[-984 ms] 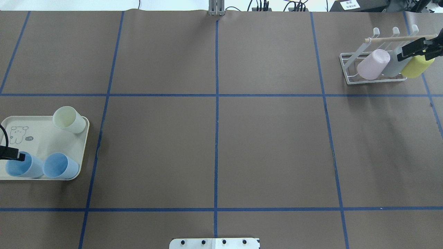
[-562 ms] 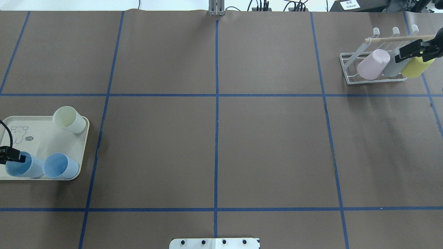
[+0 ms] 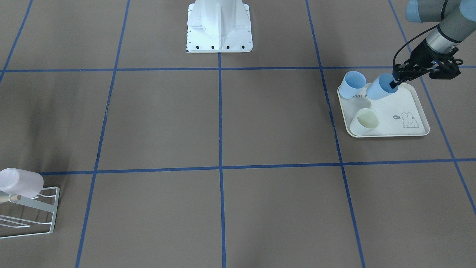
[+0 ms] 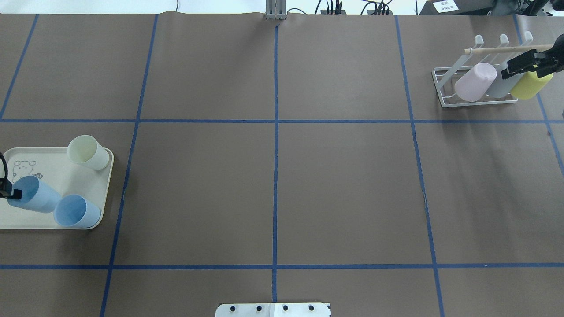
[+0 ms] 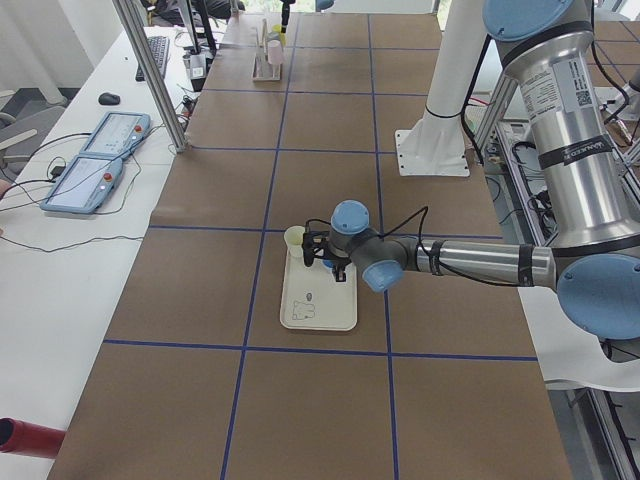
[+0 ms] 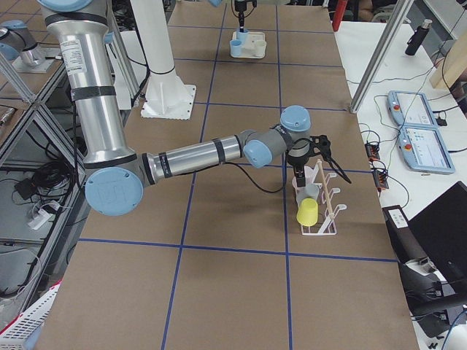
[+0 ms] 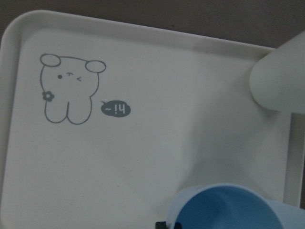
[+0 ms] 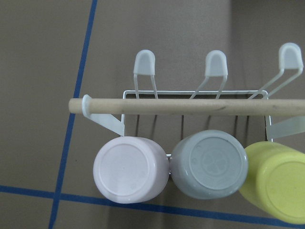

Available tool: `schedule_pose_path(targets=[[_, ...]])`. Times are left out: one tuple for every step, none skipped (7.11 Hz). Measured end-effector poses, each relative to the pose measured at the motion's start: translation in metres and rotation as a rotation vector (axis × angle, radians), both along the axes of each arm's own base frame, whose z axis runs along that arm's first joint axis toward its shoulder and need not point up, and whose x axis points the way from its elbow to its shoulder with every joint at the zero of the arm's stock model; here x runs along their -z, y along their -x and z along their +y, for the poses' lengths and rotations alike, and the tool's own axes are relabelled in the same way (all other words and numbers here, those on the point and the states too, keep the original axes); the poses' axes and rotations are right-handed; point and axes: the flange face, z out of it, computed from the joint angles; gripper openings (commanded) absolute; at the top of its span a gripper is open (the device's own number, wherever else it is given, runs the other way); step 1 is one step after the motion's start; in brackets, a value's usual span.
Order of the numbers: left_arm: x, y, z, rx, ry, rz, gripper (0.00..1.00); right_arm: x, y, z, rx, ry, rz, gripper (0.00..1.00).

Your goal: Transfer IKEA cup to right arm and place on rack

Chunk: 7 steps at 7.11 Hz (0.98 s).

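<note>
The blue IKEA cup (image 4: 34,194) hung tilted from the left gripper (image 3: 393,85), which pinched its rim with one finger inside; its base looked lifted off the rabbit tray (image 4: 57,169) beneath the hand. A second blue cup (image 4: 76,211) sat just beside the held one; a cream cup (image 4: 88,152) stood further out. This read as the pick-up step, the hand-over not yet begun; next the cup needed carrying toward mid-table with its wall exposed. The right gripper (image 4: 513,68) hovered at the rack (image 4: 445,94), far across from that hand, over a grey cup (image 8: 209,164); its fingers were parted.
</note>
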Motion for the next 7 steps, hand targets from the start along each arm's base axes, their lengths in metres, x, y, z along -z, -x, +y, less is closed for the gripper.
schedule_pose_path(targets=[[0.003, 0.023, -0.010, 0.059, -0.008, 0.003, 0.00, 0.001, 0.000, 0.000, 0.000, 0.000, -0.001, 0.99], [0.013, 0.034, -0.024, 0.097, -0.010, 0.012, 0.00, 0.003, 0.000, 0.000, 0.000, -0.004, -0.002, 0.99], [0.034, 0.031, -0.046, 0.128, -0.008, 0.032, 0.00, 0.009, 0.000, 0.000, -0.008, -0.004, -0.010, 0.99], [0.065, 0.020, -0.074, 0.171, 0.008, 0.076, 0.00, 0.019, 0.002, 0.001, -0.026, 0.005, -0.026, 0.99], [0.107, 0.005, -0.102, 0.216, 0.028, 0.143, 0.00, 0.036, 0.007, 0.005, -0.047, 0.015, -0.052, 0.99], [0.157, -0.015, -0.126, 0.253, 0.057, 0.228, 0.00, 0.057, 0.014, 0.010, -0.067, 0.032, -0.091, 0.99], [0.211, -0.049, -0.140, 0.261, 0.108, 0.320, 0.00, 0.079, 0.023, 0.015, -0.084, 0.056, -0.149, 0.99]])
